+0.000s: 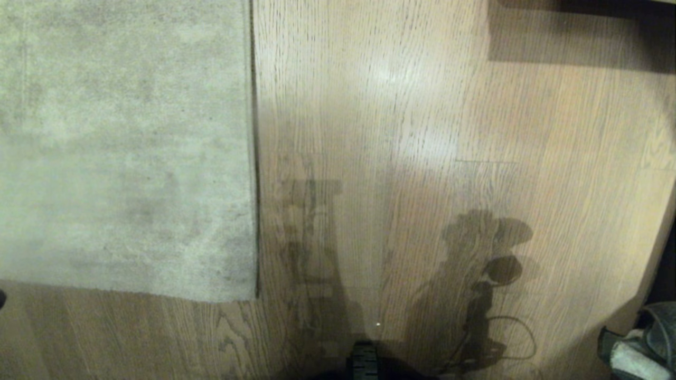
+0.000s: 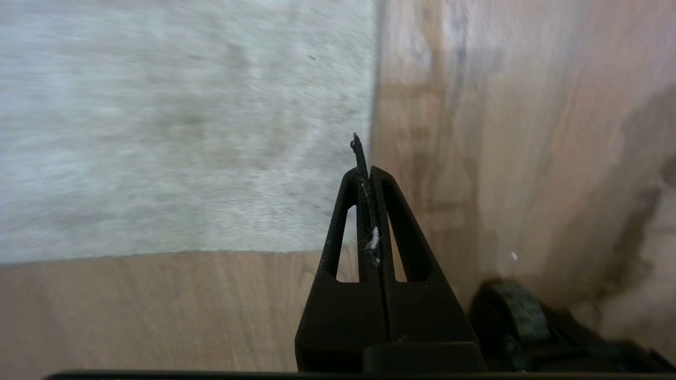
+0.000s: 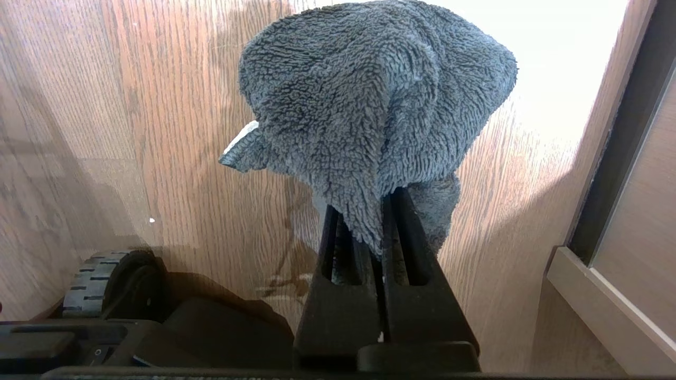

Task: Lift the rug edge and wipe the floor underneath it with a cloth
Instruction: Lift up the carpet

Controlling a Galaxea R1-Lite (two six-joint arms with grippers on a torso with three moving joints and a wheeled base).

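Observation:
The pale grey-beige rug [image 1: 127, 148] lies flat on the wood-plank floor [image 1: 422, 105]. The rug edge [image 1: 254, 158] runs straight down to a square corner [image 1: 255, 298]. My left gripper [image 2: 367, 171] hovers over the floor beside that corner, shut, with only a thin dark strip and a wisp of white lint between its fingers. The rug edge [image 2: 375, 79] runs just past its tip. My right gripper [image 3: 369, 211] is shut on the dark grey fluffy cloth [image 3: 369, 100], held above bare floor. The cloth [image 1: 634, 353] also peeks in at the head view's lower right corner.
A wheel of my base [image 3: 100, 285] sits on the floor close below the right gripper, and the same wheel [image 2: 509, 311] shows beside the left one. A wooden frame or furniture edge [image 3: 607, 301] stands at the right. Dark furniture [image 1: 581, 26] casts a shadow at the far right.

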